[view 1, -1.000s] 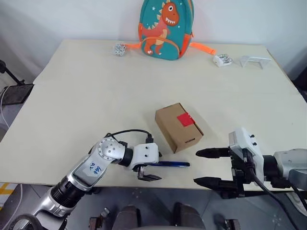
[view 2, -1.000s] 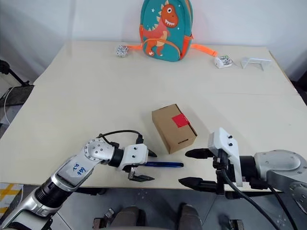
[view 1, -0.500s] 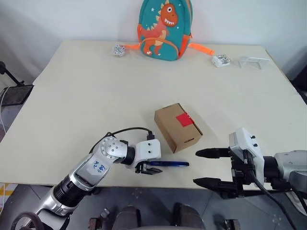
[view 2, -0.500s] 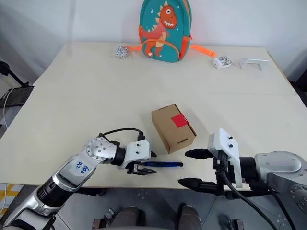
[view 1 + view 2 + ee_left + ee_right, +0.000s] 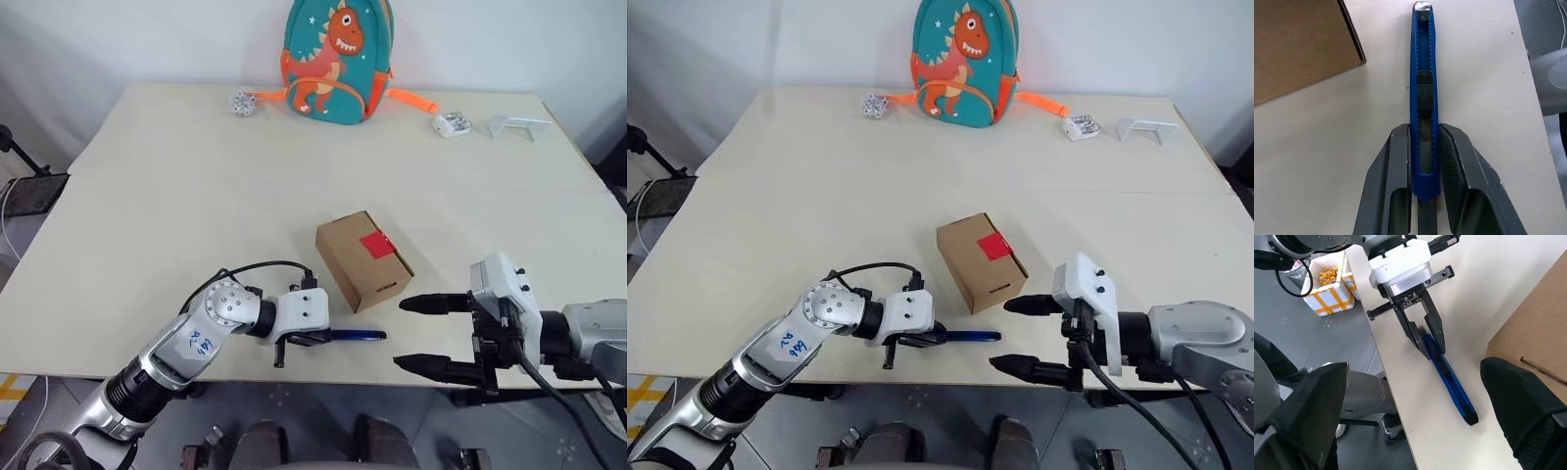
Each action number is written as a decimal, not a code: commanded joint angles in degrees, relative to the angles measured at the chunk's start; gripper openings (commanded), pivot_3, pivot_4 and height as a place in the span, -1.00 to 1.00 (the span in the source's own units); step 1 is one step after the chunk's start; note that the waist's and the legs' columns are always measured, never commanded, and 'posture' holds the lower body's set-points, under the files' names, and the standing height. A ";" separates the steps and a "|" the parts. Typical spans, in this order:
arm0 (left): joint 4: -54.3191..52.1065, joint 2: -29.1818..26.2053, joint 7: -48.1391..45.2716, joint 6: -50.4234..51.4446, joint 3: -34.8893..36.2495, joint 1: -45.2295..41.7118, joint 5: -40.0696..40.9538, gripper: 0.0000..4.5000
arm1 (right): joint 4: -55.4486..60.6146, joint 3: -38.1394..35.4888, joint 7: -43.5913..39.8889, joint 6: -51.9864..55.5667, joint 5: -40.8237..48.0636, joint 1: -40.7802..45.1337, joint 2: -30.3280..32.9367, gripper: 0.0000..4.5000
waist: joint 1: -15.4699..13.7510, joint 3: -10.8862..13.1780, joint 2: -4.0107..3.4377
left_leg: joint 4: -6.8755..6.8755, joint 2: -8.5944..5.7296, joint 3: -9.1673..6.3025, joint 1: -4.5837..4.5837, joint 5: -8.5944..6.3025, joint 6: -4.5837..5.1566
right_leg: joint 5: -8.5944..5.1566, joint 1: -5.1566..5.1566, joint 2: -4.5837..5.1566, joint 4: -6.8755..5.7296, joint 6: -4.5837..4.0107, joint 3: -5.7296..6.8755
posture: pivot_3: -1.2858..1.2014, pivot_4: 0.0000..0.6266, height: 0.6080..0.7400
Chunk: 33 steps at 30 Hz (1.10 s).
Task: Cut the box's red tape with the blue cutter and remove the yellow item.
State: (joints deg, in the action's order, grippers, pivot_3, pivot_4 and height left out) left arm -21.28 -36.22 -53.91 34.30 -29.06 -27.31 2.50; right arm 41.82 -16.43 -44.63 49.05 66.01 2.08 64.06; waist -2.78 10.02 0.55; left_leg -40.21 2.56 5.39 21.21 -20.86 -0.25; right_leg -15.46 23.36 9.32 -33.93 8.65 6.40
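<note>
the blue cutter point(image 5: 1424, 112) lies flat on the table point(image 5: 176, 196) near the front edge, just in front of the box point(image 5: 362, 259) and apart from it. the box sits closed near the table's middle, with the red tape point(image 5: 377, 245) across its top seam. the left gripper point(image 5: 1424, 193) is clamped on the cutter's rear end, one black finger pressed against each long side, so the jaws stand narrow, grasping the handle. the right gripper point(image 5: 423, 333) hovers at the table's front edge to the right of the box, its two fingers spread wide with nothing between them, touching neither box nor cutter. a teal dinosaur backpack point(image 5: 333, 59) stands at the far edge.
</note>
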 commanded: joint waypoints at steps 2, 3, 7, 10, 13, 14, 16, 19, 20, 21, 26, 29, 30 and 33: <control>3.17 -0.37 -0.84 -7.26 1.64 0.45 -0.47 -0.75 | -0.89 -1.62 0.21 0.75 2.09 1.19 -0.42 1.00 | -0.05 0.00 0.00 | 0.00 0.00 0.00 0.01 0.00 0.00 | 0.00 0.00 0.00 0.00 0.00 0.00 | 0.03 -0.52 1.00; 3.46 0.01 -0.96 -9.73 2.77 0.32 0.21 -0.75 | -1.53 -2.01 0.61 1.33 3.28 1.64 -0.33 1.00 | -0.03 0.00 0.01 | -0.02 0.00 0.01 0.02 0.00 0.00 | 0.00 0.01 0.00 0.00 0.00 0.00 | 0.03 -0.52 1.00; 4.63 1.91 -1.93 -21.81 6.82 -0.49 2.58 -0.75 | -6.30 -4.26 4.37 7.14 13.82 4.18 2.34 1.00 | -0.06 0.01 0.01 | -0.02 0.01 0.01 0.08 0.00 0.00 | 0.01 0.05 0.00 0.01 -0.02 0.01 | 0.03 -0.52 1.00; 5.61 2.66 -2.71 -25.56 7.72 -0.71 2.62 -0.75 | -8.81 -4.54 7.24 10.80 19.77 5.19 4.50 1.00 | -0.14 0.01 0.01 | -0.01 0.01 0.00 0.09 0.00 0.00 | 0.01 0.05 0.01 0.02 -0.02 0.05 | 0.03 -0.52 1.00; 6.02 4.48 -3.60 -33.37 8.38 -1.87 3.31 -0.75 | -15.82 -2.11 13.34 14.66 33.31 8.49 10.57 1.00 | -0.07 0.02 0.00 | 0.00 0.01 0.04 0.12 0.00 0.00 | 0.01 0.07 0.01 0.06 -0.01 0.06 | 0.03 -0.52 1.00; 6.04 4.94 -3.99 -35.13 8.52 -2.18 3.51 -0.75 | -17.67 -0.92 15.34 15.15 37.35 9.84 12.33 1.00 | -0.08 0.03 -0.01 | -0.03 0.01 0.07 0.12 0.00 0.00 | 0.02 0.08 0.02 0.04 -0.01 0.04 | 0.03 -0.52 1.00; 7.11 5.87 -4.50 -39.09 8.64 -3.40 3.07 -0.75 | -20.44 2.99 20.31 15.19 42.56 13.78 14.96 1.00 | 0.03 0.03 0.00 | -0.07 0.04 0.08 0.12 0.00 0.01 | 0.05 0.08 0.02 0.05 -0.06 0.06 | 0.03 -0.52 1.00; 8.80 7.01 -4.12 -41.72 8.58 -5.96 1.47 -0.75 | -23.28 11.13 27.51 16.90 46.37 21.68 16.86 1.00 | 0.15 0.03 0.00 | -0.08 0.08 0.09 0.12 0.00 0.00 | 0.06 0.09 0.01 0.05 -0.08 0.08 | 0.03 -0.52 1.00; 9.12 7.46 -3.83 -42.46 8.45 -6.75 0.87 -0.75 | -23.59 13.75 28.98 17.56 46.81 24.40 16.12 1.00 | 0.24 0.03 0.00 | -0.08 0.08 0.10 0.13 0.00 0.00 | 0.06 0.11 0.01 0.06 -0.08 0.08 | 0.03 -0.52 1.00; 9.52 7.81 -3.66 -43.06 8.30 -7.32 0.45 -0.75 | -24.03 15.81 30.00 18.17 46.99 26.68 15.30 1.00 | 0.27 0.03 0.00 | -0.09 0.08 0.10 0.15 0.00 0.00 | 0.07 0.12 0.01 0.07 -0.09 0.08 | 0.03 -0.52 1.00; 10.04 8.86 -3.64 -43.16 7.30 -7.85 -0.74 -0.75 | -25.09 22.53 32.03 21.65 46.99 33.21 12.77 1.00 | 0.22 0.03 0.00 | -0.06 0.08 0.11 0.34 0.00 0.00 | 0.08 0.29 0.01 0.09 -0.06 0.14 | 0.03 -0.52 1.00; 10.60 9.01 -4.16 -44.23 6.93 -8.47 -1.34 -0.75 | -27.33 26.62 32.85 24.65 46.99 37.14 11.80 1.00 | 0.02 0.03 -0.01 | -0.10 0.08 0.11 0.40 0.00 0.00 | 0.10 0.32 0.01 0.10 -0.04 0.20 | 0.03 -0.52 1.00; 10.79 9.05 -4.28 -44.49 6.86 -8.67 -1.38 -0.75 | -27.98 27.59 32.98 25.41 46.99 38.21 11.47 1.00 | -0.06 0.03 -0.01 | -0.12 0.08 0.10 0.42 0.00 0.00 | 0.10 0.32 0.01 0.10 -0.04 0.21 | 0.03 -0.52 1.00; 11.39 8.99 -4.81 -45.40 6.37 -9.05 -1.70 -0.75 | -30.31 30.64 33.03 28.17 46.99 42.28 10.17 1.00 | -0.02 0.02 -0.01 | -0.18 0.09 0.10 0.44 -0.01 0.01 | 0.11 0.32 0.02 0.10 -0.05 0.21 | 0.03 -0.52 1.00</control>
State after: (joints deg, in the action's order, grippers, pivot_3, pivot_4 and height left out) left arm -9.24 -27.57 -58.38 -9.66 -22.42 -35.67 1.30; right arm 12.45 13.80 -11.61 75.64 111.80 42.50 74.47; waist -2.80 10.04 0.55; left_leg -40.39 2.65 5.49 21.65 -20.87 -0.24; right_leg -15.35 23.68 9.34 -33.83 8.60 6.61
